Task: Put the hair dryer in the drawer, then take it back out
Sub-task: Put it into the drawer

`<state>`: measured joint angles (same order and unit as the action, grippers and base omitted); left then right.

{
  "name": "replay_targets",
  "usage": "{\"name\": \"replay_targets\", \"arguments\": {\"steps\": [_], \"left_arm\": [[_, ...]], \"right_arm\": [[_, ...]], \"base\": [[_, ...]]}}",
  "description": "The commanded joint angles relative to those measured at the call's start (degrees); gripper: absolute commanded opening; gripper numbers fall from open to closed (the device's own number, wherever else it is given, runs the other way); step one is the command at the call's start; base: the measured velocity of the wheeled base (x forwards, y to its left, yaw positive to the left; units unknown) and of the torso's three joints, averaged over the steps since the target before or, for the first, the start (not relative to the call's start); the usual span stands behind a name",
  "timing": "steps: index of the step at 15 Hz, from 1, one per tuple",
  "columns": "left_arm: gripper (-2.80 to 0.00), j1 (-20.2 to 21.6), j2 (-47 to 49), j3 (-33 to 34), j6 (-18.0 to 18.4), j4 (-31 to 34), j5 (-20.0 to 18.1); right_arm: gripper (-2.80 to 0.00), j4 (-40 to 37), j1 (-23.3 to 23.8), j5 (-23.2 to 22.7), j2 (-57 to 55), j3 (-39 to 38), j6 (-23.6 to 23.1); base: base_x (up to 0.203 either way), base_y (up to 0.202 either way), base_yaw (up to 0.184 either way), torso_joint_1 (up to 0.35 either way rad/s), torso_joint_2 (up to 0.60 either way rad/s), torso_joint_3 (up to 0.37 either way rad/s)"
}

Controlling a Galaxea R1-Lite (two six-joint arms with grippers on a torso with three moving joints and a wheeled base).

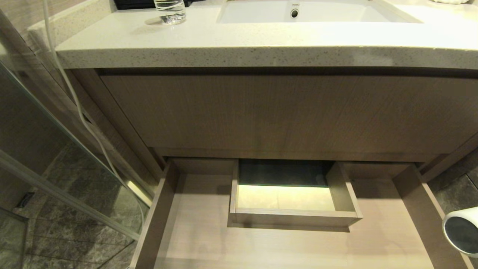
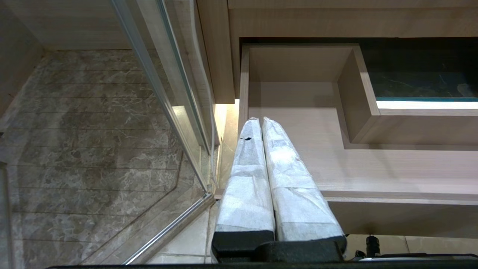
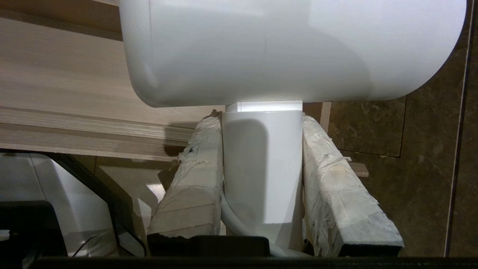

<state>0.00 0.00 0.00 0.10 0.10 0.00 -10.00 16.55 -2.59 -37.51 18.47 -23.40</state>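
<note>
The drawer [image 1: 201, 239] stands pulled out below the vanity, light wood with a boxed rectangular cutout [image 1: 347, 198] in its middle and nothing lying in it. At the head view's right edge, just outside the drawer's right wall, shows the white hair dryer [image 1: 461, 231] with its round grey grille end. My right gripper [image 3: 261, 119] is shut on the handle of the hair dryer [image 3: 283, 48], whose barrel lies across above the fingers; its cord [image 3: 231, 220] curls out by the palm. Over the left front corner of the drawer [image 2: 373, 164], my left gripper [image 2: 260, 120] hangs shut and holds nothing.
Above the drawer is a taller wood-grain front panel [image 1: 291, 112] under a speckled stone countertop [image 1: 261, 41] with a white sink [image 1: 317, 13] and a drinking glass [image 1: 170, 10]. A glass shower wall [image 1: 48, 149] and a hanging white cord [image 1: 80, 108] are on the left. The floor [image 1: 453, 190] is dark stone tile.
</note>
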Motion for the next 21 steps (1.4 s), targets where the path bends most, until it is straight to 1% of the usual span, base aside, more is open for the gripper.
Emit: {"name": "replay_targets", "arguments": {"steps": [1, 4, 5, 7, 9, 21], "left_arm": [[-2.80, 0.0, 0.0, 0.0, 0.0, 0.0, 0.0], [-2.80, 0.0, 0.0, 0.0, 0.0, 0.0, 0.0], [-2.80, 0.0, 0.0, 0.0, 0.0, 0.0, 0.0], [-2.80, 0.0, 0.0, 0.0, 0.0, 0.0, 0.0], [-2.80, 0.0, 0.0, 0.0, 0.0, 0.0, 0.0], [-2.80, 0.0, 0.0, 0.0, 0.0, 0.0, 0.0]], "right_arm": [[-2.80, -0.1, 0.0, 0.0, 0.0, 0.0, -0.2], [-2.80, -0.1, 0.0, -0.3, -0.5, 0.1, -0.1], [-2.80, 0.1, -0.1, -0.4, -1.8, 0.5, -0.3], [-2.80, 0.5, -0.1, -0.4, -5.1, 1.4, -2.2], [-2.80, 0.6, -0.1, -0.4, -8.7, 2.9, -2.6], [-2.80, 0.9, -0.1, -0.1, -48.1, 25.9, -2.8]], "base": [[0.000, 0.000, 0.000, -0.007, 0.03, 0.031], [0.000, 0.000, 0.000, 0.000, 0.00, 0.000], [0.000, 0.000, 0.000, 0.000, 0.00, 0.000], [0.000, 0.000, 0.000, 0.000, 0.00, 0.000], [0.000, 0.000, 0.000, 0.000, 0.00, 0.000], [0.000, 0.000, 0.000, 0.000, 0.00, 0.000]]}}
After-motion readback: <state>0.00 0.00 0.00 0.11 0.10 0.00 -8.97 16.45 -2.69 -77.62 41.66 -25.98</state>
